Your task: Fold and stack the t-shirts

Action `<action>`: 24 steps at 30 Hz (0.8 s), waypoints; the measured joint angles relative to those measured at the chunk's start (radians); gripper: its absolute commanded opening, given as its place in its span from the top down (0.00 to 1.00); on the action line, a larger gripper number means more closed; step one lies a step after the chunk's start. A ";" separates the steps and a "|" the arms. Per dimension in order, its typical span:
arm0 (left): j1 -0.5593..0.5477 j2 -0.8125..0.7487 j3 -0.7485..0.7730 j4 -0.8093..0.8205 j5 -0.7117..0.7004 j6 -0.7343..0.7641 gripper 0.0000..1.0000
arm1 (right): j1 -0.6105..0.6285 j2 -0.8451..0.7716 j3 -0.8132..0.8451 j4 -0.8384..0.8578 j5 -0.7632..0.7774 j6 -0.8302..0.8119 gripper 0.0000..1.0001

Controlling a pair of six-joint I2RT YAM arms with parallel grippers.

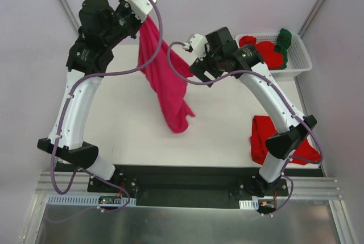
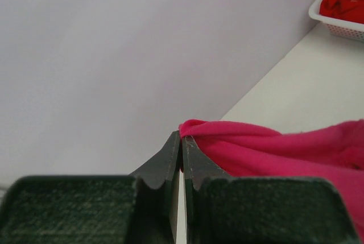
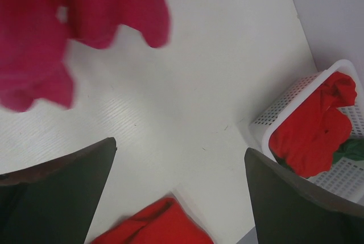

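Note:
A magenta-pink t-shirt (image 1: 165,79) hangs in a long drape from my raised left gripper (image 1: 147,21), its lower end swinging above the table. In the left wrist view the left gripper (image 2: 182,139) is shut on a pinched edge of this t-shirt (image 2: 273,147). My right gripper (image 1: 199,69) hovers just right of the hanging cloth, above the table. Its jaws stand wide apart with nothing between them (image 3: 181,147), and the pink t-shirt (image 3: 34,39) shows at the upper left of that view. A folded bright red t-shirt (image 1: 261,136) lies at the front right, partly under the right arm.
A white slotted basket (image 1: 301,62) stands at the back right. It holds bright red t-shirts (image 1: 264,50) and a dark green one (image 1: 284,42). The right wrist view shows the basket (image 3: 267,136) and the folded red t-shirt (image 3: 153,224). Grey walls enclose the table.

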 measured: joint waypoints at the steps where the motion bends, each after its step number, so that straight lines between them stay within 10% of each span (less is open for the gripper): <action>1: -0.011 0.018 0.006 0.012 -0.001 0.002 1.00 | 0.000 0.000 -0.005 0.000 0.002 0.000 0.00; 7: -0.056 0.076 0.019 0.047 -0.014 0.024 0.91 | 0.000 -0.001 -0.012 0.000 0.018 -0.001 0.00; 8: -0.057 0.069 0.012 0.050 -0.016 0.026 0.70 | 0.000 -0.001 -0.012 0.000 0.018 -0.001 0.00; 9: -0.059 0.049 -0.016 0.064 -0.023 0.027 0.03 | 0.000 -0.002 -0.012 0.000 0.018 -0.001 0.00; 24: 0.000 -0.380 -0.782 0.145 -0.322 0.181 0.01 | 0.000 -0.002 -0.012 -0.001 0.013 -0.001 0.00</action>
